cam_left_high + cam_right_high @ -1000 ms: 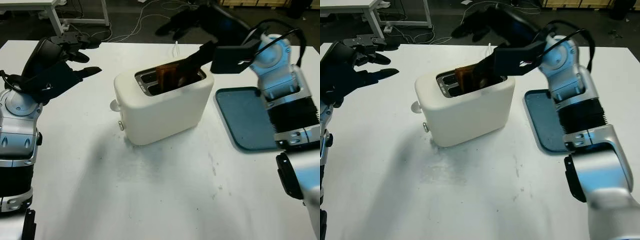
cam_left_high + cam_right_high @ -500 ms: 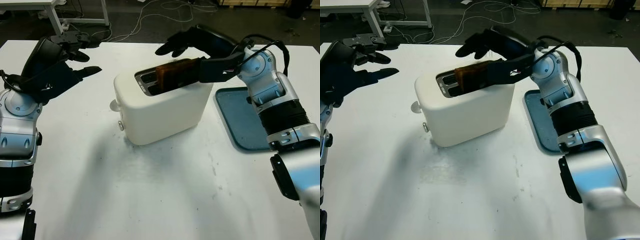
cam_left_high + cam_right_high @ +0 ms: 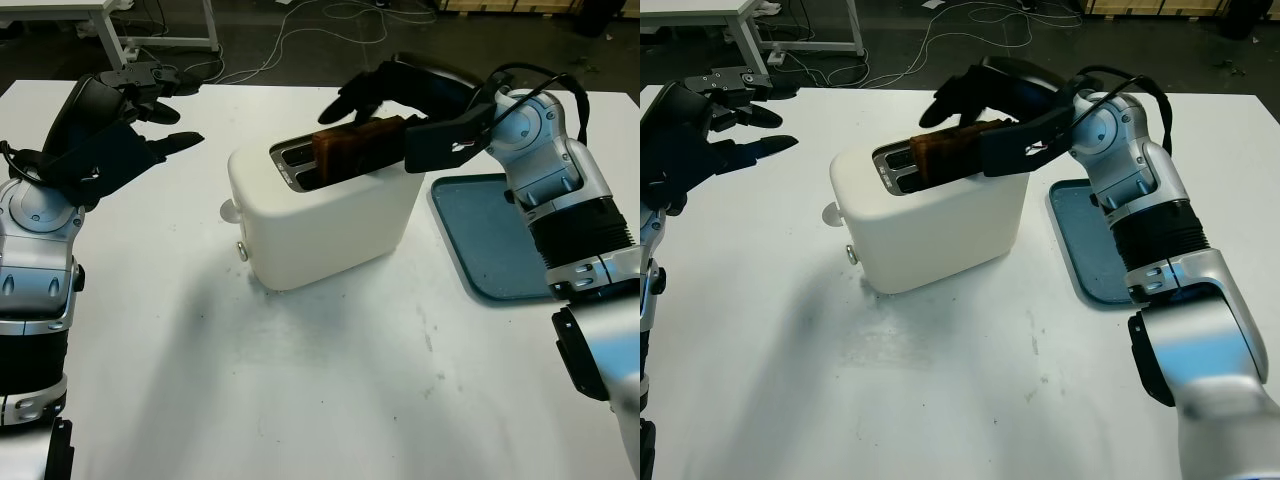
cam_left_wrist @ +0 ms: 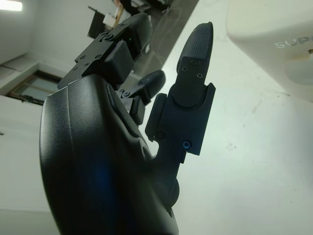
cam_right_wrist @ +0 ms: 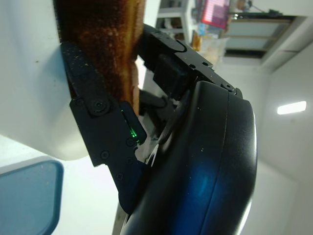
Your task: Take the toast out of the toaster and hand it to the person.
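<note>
The right hand (image 3: 400, 110) is closing on the toast (image 3: 355, 147) standing in the toaster (image 3: 325, 215); next judged: lift straight up; left hand (image 3: 110, 130) waits open above the worktop (image 3: 300, 380).

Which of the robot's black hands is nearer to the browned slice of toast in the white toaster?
The right hand: its fingers close on the browned slice of toast at the white toaster. The left hand hovers open, apart, beyond the toaster's other end.

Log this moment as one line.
right hand: closing on toast | toast: in toaster slot | left hand: open, raised left of toaster
</note>
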Tool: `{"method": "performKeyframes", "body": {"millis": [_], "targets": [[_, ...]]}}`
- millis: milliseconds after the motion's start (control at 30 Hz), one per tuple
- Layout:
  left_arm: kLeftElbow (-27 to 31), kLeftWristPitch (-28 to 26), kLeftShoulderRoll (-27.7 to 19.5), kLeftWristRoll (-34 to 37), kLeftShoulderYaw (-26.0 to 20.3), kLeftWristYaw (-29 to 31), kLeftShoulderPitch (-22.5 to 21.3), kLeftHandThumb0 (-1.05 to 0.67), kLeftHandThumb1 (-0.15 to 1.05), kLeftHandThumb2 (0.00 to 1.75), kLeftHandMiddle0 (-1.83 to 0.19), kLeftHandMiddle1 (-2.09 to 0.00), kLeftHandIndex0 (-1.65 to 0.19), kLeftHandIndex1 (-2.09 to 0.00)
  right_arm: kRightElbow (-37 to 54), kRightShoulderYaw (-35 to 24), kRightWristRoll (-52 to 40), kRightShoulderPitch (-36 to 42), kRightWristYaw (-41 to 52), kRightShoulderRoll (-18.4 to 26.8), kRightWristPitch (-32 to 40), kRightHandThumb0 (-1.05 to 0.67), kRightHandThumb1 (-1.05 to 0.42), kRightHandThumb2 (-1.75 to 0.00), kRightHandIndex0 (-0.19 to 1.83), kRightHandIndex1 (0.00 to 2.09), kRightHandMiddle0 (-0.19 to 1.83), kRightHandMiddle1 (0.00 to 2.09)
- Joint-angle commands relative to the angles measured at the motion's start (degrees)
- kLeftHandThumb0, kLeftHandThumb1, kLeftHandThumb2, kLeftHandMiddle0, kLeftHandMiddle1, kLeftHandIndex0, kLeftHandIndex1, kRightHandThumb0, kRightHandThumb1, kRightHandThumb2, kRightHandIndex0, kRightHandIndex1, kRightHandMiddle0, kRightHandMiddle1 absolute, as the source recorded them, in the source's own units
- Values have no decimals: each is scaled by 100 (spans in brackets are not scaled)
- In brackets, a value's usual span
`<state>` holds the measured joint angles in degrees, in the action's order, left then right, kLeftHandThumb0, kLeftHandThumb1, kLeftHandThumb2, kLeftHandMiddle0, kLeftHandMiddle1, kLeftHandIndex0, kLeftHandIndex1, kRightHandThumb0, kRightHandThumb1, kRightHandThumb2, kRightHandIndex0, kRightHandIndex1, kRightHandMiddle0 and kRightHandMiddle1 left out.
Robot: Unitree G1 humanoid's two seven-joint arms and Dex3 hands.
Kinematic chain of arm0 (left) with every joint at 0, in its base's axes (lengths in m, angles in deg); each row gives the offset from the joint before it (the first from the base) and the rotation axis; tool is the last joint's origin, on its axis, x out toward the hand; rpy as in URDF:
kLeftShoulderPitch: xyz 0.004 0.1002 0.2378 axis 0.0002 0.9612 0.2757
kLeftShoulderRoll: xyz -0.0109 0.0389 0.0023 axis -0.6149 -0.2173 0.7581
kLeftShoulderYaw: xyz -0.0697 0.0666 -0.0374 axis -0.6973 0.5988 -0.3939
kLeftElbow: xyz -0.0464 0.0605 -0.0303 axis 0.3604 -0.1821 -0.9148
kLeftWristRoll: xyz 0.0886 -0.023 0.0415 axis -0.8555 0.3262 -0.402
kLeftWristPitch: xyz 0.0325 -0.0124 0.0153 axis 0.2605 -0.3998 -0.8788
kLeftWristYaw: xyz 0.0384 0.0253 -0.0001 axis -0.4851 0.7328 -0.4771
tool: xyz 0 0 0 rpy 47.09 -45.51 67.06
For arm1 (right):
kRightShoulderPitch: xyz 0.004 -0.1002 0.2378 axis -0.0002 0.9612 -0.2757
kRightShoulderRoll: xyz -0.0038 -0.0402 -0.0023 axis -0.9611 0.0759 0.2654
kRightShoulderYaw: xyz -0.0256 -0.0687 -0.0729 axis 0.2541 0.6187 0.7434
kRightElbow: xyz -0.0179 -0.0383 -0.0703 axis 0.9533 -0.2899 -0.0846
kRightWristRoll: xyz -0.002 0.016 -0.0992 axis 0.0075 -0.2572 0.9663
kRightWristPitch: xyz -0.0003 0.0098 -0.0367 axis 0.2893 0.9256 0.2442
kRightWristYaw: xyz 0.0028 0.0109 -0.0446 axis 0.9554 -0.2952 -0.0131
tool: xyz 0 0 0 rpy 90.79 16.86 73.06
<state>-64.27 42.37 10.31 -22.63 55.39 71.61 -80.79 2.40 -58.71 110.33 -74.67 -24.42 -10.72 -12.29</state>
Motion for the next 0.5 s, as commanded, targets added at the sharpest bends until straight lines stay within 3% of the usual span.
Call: {"method": "performKeyframes", "body": {"millis": [0,67,100,133,267,467], "targets": [[31,-23,25,-17,-21,-45,46,-51,86,0,-37,-85,-57,-28,-22,62,10,36,115,68,32,-44,-70,0,102,104,117,45],[18,-6,53,25,-47,-48,55,-49,85,0,-37,-85,-56,-28,-85,122,134,11,56,96,-38,-50,-73,-1,97,150,93,127],[9,-6,59,39,-56,-44,57,-49,85,0,-37,-85,-56,-28,-136,147,192,2,-17,108,-115,-53,-77,-1,98,164,85,155],[4,-19,61,45,-57,-38,55,-49,85,0,-37,-85,-56,-28,-185,163,229,-6,-86,116,-186,-53,-80,-2,101,169,84,164],[15,-51,67,26,-52,-50,55,-50,85,0,-36,-87,-56,-29,-386,261,465,-75,-403,164,-404,-50,-91,-6,102,174,81,174],[-6,51,8,-43,-18,-41,72,-52,86,1,-36,-88,-56,-29,-538,402,595,-163,-347,220,-524,-45,-92,-12,97,175,77,174]]}}
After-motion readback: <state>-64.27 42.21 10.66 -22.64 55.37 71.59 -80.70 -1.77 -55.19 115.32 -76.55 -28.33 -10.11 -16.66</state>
